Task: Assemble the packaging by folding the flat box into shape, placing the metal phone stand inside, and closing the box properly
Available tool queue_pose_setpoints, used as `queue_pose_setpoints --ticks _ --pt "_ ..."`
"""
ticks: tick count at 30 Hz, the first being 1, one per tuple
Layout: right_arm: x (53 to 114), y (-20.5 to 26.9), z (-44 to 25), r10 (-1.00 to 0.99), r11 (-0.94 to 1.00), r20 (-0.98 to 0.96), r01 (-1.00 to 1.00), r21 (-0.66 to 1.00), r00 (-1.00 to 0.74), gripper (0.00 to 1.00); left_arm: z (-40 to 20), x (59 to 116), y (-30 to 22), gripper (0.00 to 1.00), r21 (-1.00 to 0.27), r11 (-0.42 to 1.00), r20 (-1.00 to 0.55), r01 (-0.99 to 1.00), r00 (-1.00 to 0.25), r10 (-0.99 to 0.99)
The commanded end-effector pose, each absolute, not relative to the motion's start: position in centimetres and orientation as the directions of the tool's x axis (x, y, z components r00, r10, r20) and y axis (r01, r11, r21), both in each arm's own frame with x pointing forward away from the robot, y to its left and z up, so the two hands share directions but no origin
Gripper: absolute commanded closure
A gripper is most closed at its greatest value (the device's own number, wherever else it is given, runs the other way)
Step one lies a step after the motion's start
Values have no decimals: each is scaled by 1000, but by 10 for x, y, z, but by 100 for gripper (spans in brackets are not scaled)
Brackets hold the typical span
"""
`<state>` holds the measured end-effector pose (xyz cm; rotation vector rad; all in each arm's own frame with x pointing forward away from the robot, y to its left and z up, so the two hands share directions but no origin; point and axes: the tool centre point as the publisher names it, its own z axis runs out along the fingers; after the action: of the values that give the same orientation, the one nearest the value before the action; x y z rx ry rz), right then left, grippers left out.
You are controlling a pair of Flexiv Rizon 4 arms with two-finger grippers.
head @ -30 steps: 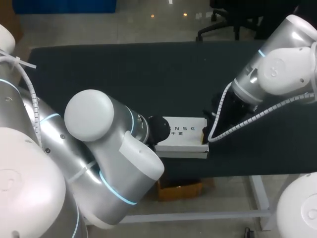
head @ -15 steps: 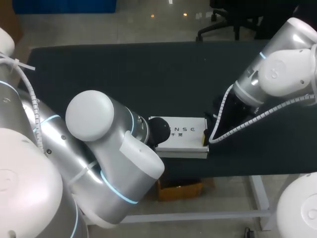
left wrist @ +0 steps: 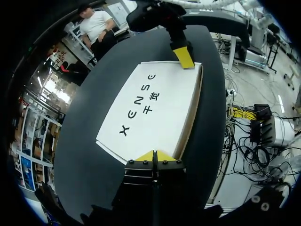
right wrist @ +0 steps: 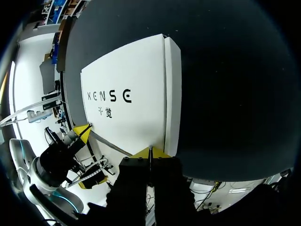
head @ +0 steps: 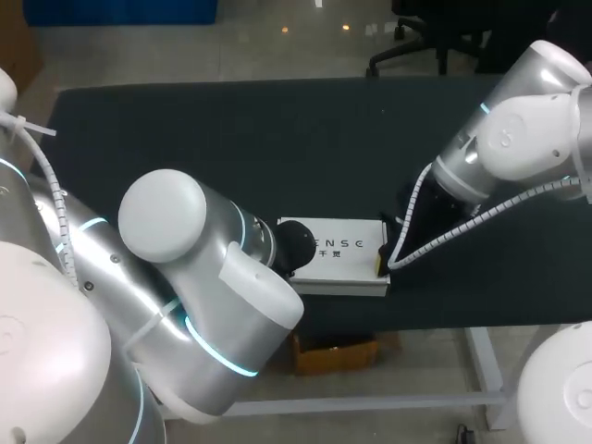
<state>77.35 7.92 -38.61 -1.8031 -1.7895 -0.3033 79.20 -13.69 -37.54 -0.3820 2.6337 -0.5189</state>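
White box (head: 347, 248) closed and flat on the dark surface (head: 231, 139), lower middle of the head view, close to the front edge. Left arm (head: 213, 277) in from the lower left; left jaws pressed fully together, holding nothing, yellow tips against the box's left end. Right arm (head: 518, 139) in from the upper right; right jaws likewise closed tight and empty, tips against the box's right end.

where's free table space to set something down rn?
Free: the far half of the table behind the white box, and the near corner right of the right gripper. Crowded: the near edge, with the left gripper and right gripper at the box's two ends.
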Motion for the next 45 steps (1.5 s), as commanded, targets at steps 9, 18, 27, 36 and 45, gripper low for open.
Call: queue_pose_setpoints --ticks 9,18,27,36,45 --pt "773 80 -377 835 69 547 978 -198 52 100 -365 787 -133 100 -438 883 -384 -169 -853 -354" --pt "770 82 -376 838 72 544 981 -179 38 100 -364 790 -139 100 -430 890 -393 -152 -856 -336" --pt "774 78 -392 838 69 543 974 -215 61 100 -381 801 -146 100 -406 898 -350 -168 -879 -323" --pt "771 69 -369 823 69 567 986 -152 29 100 -353 790 -141 100 -427 886 -389 -181 -848 -361" --pt "768 45 -332 797 64 602 998 -2 -50 79 -321 778 -144 0 -438 859 -371 -265 -817 -442"
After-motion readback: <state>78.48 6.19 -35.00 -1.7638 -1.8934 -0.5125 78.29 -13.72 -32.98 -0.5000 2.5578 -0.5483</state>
